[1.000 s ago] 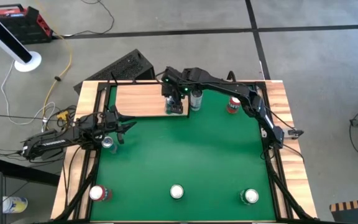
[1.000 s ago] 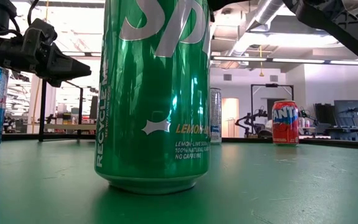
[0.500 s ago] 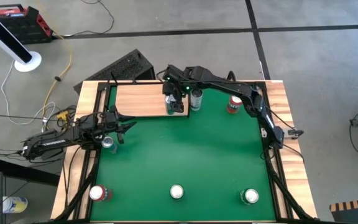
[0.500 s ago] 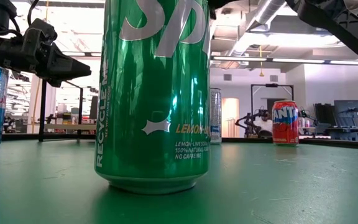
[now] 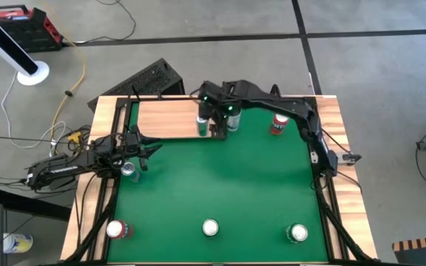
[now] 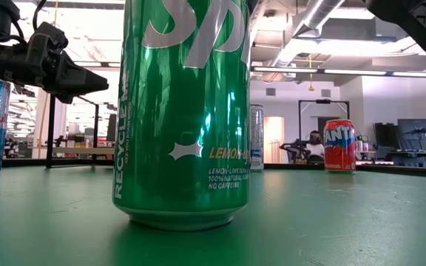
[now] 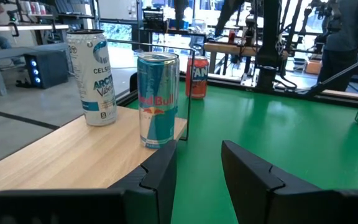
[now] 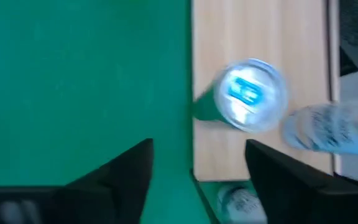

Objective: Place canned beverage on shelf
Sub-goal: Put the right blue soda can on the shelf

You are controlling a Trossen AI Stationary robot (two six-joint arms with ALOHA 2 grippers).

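Note:
A blue-and-silver canned beverage [image 7: 157,99] stands upright on its base at the near right corner of the pale wooden shelf [image 5: 165,118]. In the high view it is the can [image 5: 203,125] just left of my right gripper [image 5: 217,127]. That gripper hovers open above the shelf's right end; its wrist view looks down on the can's top [image 8: 248,93], with nothing between the fingers [image 8: 197,152]. A white can [image 7: 92,78] stands farther back on the shelf. My left gripper [image 5: 143,148] waits level at the table's left edge, its fingers [image 7: 197,168] a little apart.
A slim can [image 5: 233,118] and a red can [image 5: 278,124] stand on the green table right of the shelf. A blue can [image 5: 128,170] stands by my left gripper. A red can [image 5: 117,230], a green can [image 5: 210,227] and another can [image 5: 297,233] line the near edge.
My right gripper has drawn up and toward the table's right edge, away from the blue-and-silver can. The can stays upright on the shelf's right end and now shows clear of the fingers in the high view.

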